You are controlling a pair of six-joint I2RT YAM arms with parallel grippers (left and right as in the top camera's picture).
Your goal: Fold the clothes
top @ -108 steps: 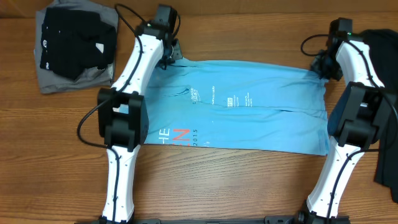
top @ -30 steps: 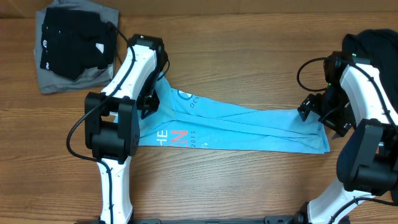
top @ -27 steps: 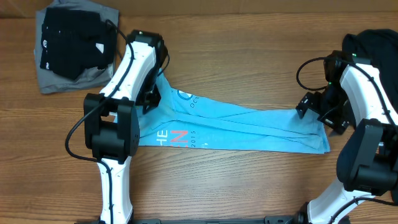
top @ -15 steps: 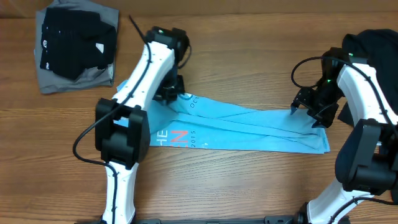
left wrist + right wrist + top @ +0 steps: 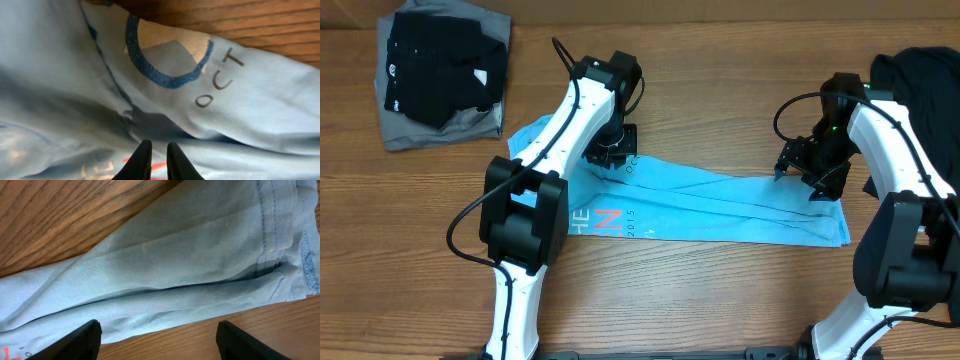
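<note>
Far L, top corner of the table: a grey garment lying flat w/ a black garment folded on top of it, well apart from the rest.

Centre-L: the light-blue T-shirt lies across the middle of the table as a long narrow band running L to R. Its L end is wider, w/ one flap spread up toward the back edge. White and pink-red lettering shows near the front-L edge.

The left gripper hangs over the shirt's upper-L part, just beside a blue ring logo and the letters "OCT". Its jaws are narrow, only a sliver of gap btwn the fingers, and the cloth below shows in that gap. Whether the tips touch the fabric is hard to tell from the wrist view, prob. just above it.

Centre-R: the band tapers into creased lengthwise folds and ends at a stitched hem.

The right gripper sits over that R end near the hem, jaws spread wide, holding nothing; shirt and bare wood show btwn them.

Far R, back corner: another black garment, partly behind the R arm.
</note>
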